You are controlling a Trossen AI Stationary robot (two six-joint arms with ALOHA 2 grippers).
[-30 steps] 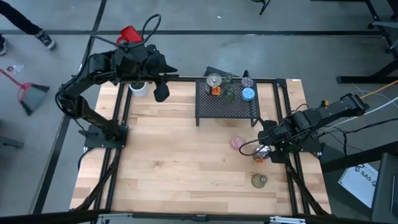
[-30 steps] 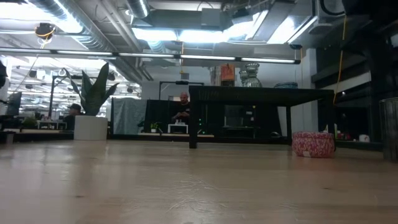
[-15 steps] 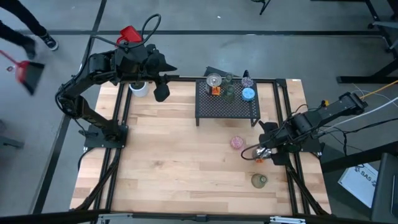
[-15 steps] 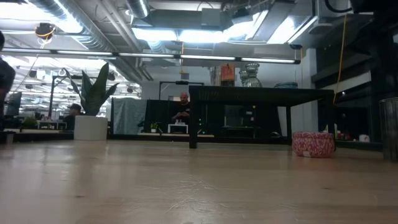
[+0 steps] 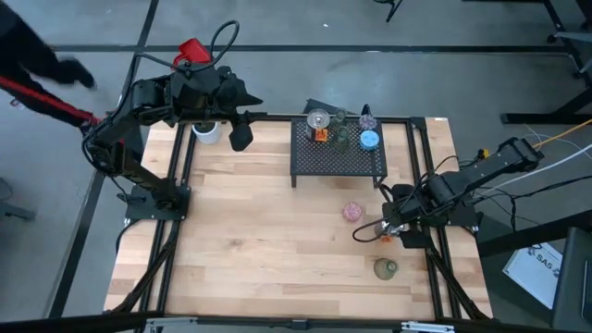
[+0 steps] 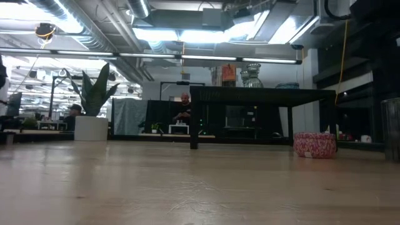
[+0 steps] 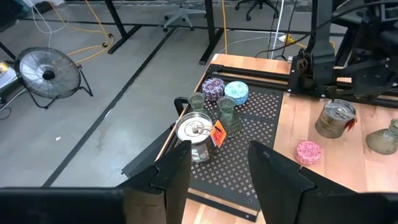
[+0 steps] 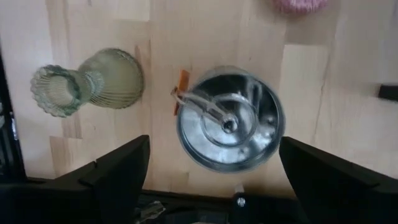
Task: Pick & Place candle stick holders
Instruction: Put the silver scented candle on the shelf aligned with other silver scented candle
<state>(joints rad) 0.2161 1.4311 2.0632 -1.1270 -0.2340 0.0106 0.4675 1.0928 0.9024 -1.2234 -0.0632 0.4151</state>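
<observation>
Here the wooden worktop [image 5: 259,231] lies mostly bare across its left and near parts. The black rack [image 5: 336,157] stands at the far edge, carrying a silvery holder [image 5: 318,121], a blue one [image 5: 369,140] and small glass ones. The right tool [image 5: 388,231] hangs wide open and empty over a second silvery holder [image 8: 229,117], near the right edge, between a pink holder [image 5: 352,212] and an olive-green one [image 5: 385,268]. The left tool [image 5: 240,139] waits part open, empty, beside the potted plant [image 5: 206,131]. Some writing is readable

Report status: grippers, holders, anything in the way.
Right gripper open above silver holder on the table, nothing held. Left gripper waits high by the plant, empty. Green holder lies beside the silver one.
</observation>
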